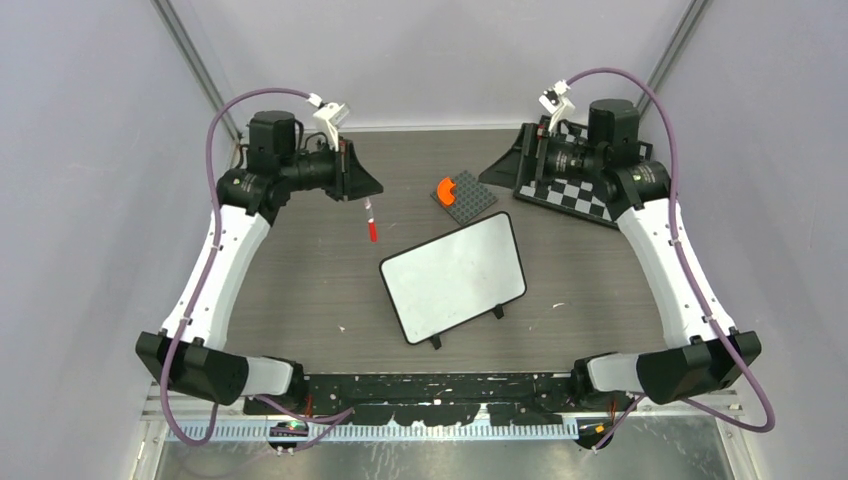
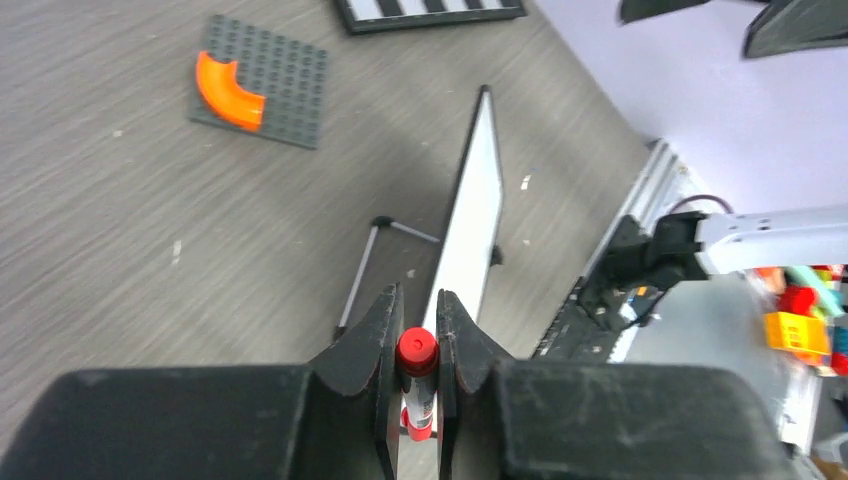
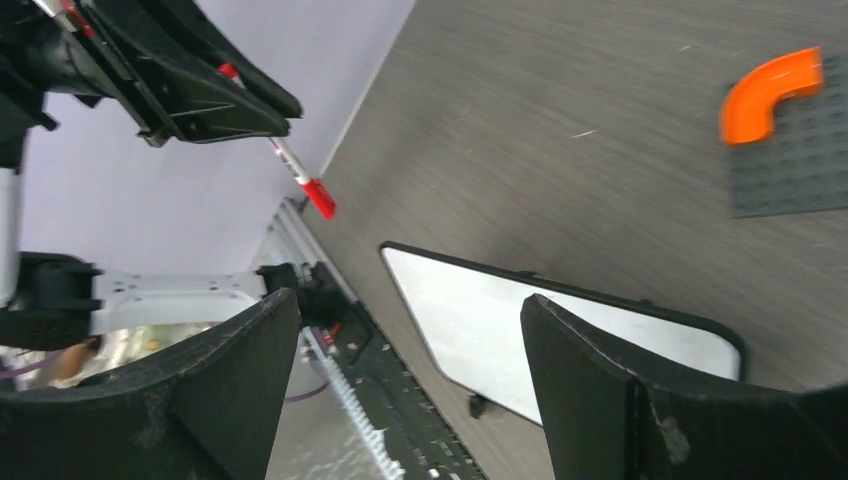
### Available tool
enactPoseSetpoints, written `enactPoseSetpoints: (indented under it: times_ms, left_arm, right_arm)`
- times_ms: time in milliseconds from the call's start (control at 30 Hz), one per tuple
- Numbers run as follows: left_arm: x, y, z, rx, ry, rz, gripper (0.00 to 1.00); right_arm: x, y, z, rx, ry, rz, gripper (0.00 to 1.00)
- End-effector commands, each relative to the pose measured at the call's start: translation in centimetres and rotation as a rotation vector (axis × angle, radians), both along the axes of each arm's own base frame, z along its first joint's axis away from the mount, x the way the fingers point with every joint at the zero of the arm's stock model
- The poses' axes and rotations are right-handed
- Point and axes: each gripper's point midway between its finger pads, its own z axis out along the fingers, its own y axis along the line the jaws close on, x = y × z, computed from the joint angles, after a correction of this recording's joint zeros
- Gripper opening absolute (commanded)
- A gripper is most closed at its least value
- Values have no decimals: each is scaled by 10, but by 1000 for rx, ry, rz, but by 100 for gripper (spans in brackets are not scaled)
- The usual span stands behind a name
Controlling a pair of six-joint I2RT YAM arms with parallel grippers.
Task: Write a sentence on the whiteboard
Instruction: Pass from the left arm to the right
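Propped on small black feet at the middle of the grey wood-grain table (image 1: 300, 290), the whiteboard (image 1: 455, 277) shows a plain white face. Past its far left corner, the left gripper (image 2: 418, 340) pinches a red marker (image 1: 371, 220). Past its far edge lies a grey studded plate (image 1: 472, 202) bearing an orange curve (image 1: 445, 189). Farther right, the right gripper (image 3: 410, 380) hangs with its jaws spread by a chessboard (image 1: 570, 197). Pale lilac walls (image 1: 90, 150) enclose everything.

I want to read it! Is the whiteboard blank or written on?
Blank. The whiteboard shows a plain white face with no red marks; the left gripper holds the red marker away from it.
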Motion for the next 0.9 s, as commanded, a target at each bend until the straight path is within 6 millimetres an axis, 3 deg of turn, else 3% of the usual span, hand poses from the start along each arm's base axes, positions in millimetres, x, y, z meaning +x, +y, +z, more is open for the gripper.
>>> enactPoseSetpoints:
  times_ms: [0, 100, 300, 400, 533, 800, 867]
  left_arm:
    - [-7, -25, 16, -107, 56, -48, 0]
    - [-13, -49, 28, -135, 74, -91, 0]
    - [-25, -86, 42, -197, 136, -166, 0]
    - [-25, -90, 43, -211, 147, -166, 0]
    - [-24, -93, 43, -241, 180, -151, 0]
    - [-17, -96, 29, -255, 242, -107, 0]
    - [-17, -96, 28, -255, 245, -105, 0]
  right_arm:
    - [-22, 42, 20, 123, 46, 85, 83]
    - [-39, 72, 10, 59, 38, 142, 76]
    - [-49, 106, -7, -3, 47, 212, 60]
    - [-54, 117, -14, -22, 51, 225, 51]
    - [-45, 124, -21, -44, 50, 193, 46]
    - [-36, 141, -14, -9, 42, 185, 39]
    - [-33, 142, -13, -4, 37, 180, 33]
